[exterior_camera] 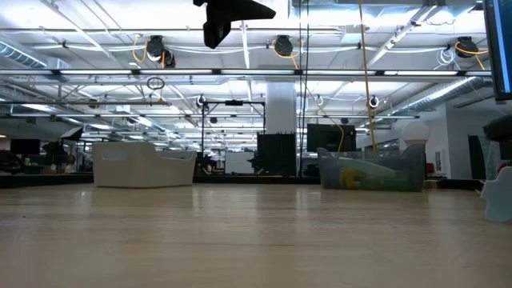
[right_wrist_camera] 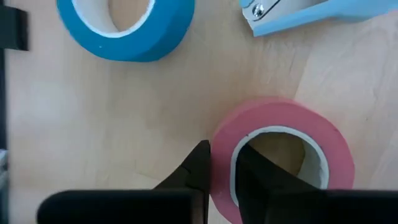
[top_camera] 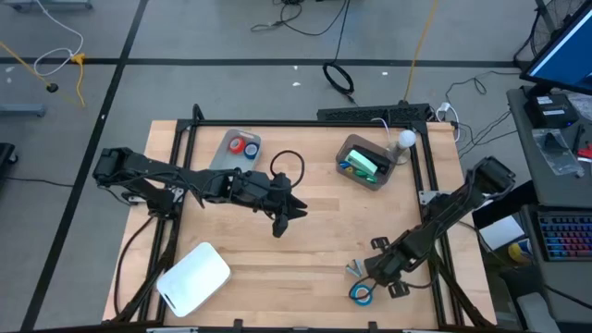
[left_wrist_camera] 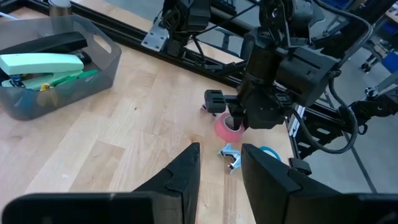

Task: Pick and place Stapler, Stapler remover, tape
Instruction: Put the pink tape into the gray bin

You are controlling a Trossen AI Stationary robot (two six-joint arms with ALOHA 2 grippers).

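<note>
A red tape roll (right_wrist_camera: 280,124) lies flat on the table near its front right corner, and my right gripper (right_wrist_camera: 224,169) is shut on it from above. Close by lie a blue tape roll (right_wrist_camera: 124,25) and a light blue stapler remover (right_wrist_camera: 298,12), both flat on the wood. A grey bin (top_camera: 363,163) at the far right holds a green stapler (left_wrist_camera: 40,62). My left gripper (left_wrist_camera: 221,168) hovers open over the table's middle (top_camera: 282,217), holding nothing. A small tray (top_camera: 236,146) at the back holds a red and a blue roll. My right gripper pinches the red roll's wall (right_wrist_camera: 224,144) on one side of the ring. One finger (right_wrist_camera: 258,169) is inside the pale core and the other finger (right_wrist_camera: 198,163) outside. The fingers come steeply from above. The roll lies flat on the table.
A white rounded object (top_camera: 192,276) sits at the front left. A black cable loop (top_camera: 289,165) lies behind the left gripper. Black frame rails (top_camera: 435,185) run along the table's sides. Bare wood lies between the two arms.
</note>
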